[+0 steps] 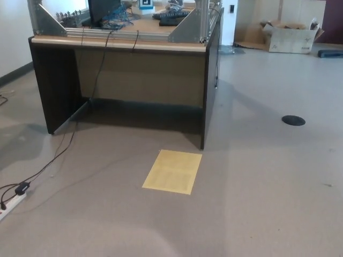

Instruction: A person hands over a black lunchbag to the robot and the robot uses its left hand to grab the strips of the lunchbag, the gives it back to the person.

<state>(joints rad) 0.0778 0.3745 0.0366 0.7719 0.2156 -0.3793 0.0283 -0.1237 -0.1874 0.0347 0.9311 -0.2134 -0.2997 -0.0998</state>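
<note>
From the head view you are looking down at a grey floor (pixel 257 214) with neither of the robot's hands in the picture, so you cannot tell how their fingers stand or whether they hold anything. The black lunchbag does not show here either, and no person is in sight.

Straight ahead of you stands a dark desk (pixel 128 80) with a light top edge, its open underside facing you. On it sits an aluminium frame (pixel 190 27), and between the frame's sides lie a black keyboard (pixel 171 19) and a tangle of blue wires (pixel 118 21). Black cables (pixel 99 69) hang over the desk's front edge and run down to the floor, trailing left to a white power strip (pixel 12 204) near the picture's lower left corner.

On the floor just in front of the desk's right leg lies a yellow sheet (pixel 172 171), flat, its long axis running away from you and leaning slightly right. Well to the right sits a round black floor disc (pixel 293 120). At the far right wall you see an open cardboard box (pixel 292 36).
</note>
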